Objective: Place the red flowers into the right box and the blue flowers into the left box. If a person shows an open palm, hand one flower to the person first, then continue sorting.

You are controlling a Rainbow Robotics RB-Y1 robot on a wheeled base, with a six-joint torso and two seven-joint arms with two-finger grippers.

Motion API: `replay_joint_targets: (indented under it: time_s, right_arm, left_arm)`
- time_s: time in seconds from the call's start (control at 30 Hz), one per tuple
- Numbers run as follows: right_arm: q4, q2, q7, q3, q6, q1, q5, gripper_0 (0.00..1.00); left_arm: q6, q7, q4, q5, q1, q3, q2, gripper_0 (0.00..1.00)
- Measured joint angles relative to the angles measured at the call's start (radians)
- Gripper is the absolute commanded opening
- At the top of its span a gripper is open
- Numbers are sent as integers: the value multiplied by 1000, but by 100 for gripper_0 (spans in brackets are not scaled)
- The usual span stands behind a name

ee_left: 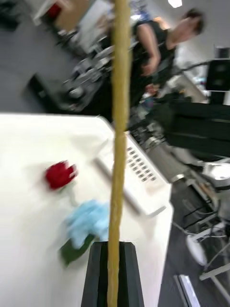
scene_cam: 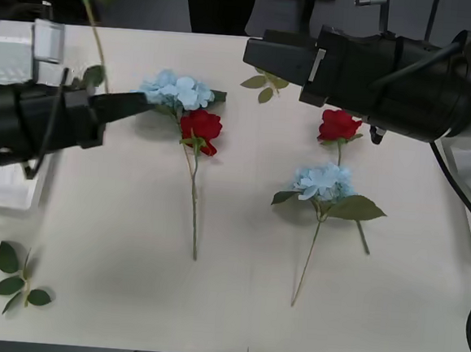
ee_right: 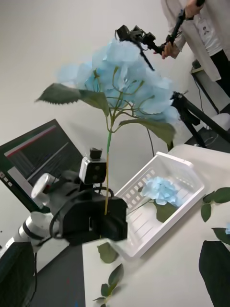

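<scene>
The left gripper [ee_left: 114,268] is clamped on the stem of a blue flower [ee_right: 125,79], held upright and clear of the table — presumably for transfer to the left box [ee_right: 179,169] just beside it.

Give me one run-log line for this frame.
left gripper: shut on blue flower stem, raised | left box: one blue flower | right gripper: open, empty | table: two red, two blue
</scene>
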Motion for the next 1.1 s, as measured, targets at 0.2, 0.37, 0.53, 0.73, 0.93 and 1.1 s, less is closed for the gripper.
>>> replay_joint_targets:
  time_s: [0.2,0.37,0.53,0.73,0.93,1.1]
  right_arm:
    - [0,-57,0,-37,34,36,-16,100]
    - [0,-177,0,-77,60,86,12,100]
    - [20,-304,-19,-78,83,132,84,100]
    - [123,-338,-237,-78,191,109,234,100]
    - [162,-338,-381,-77,322,28,450,100]
    - [162,-319,-605,-63,447,-47,617,100]
  left_arm:
    - [170,289,0,-248,10,229,96,0]
    - [271,369,1,-478,10,331,169,0]
    - [320,557,4,-716,10,365,229,0]
    - [360,556,32,-910,10,395,240,0]
    - [305,556,165,-992,10,391,240,0]
    - [230,556,297,-1032,0,340,240,0]
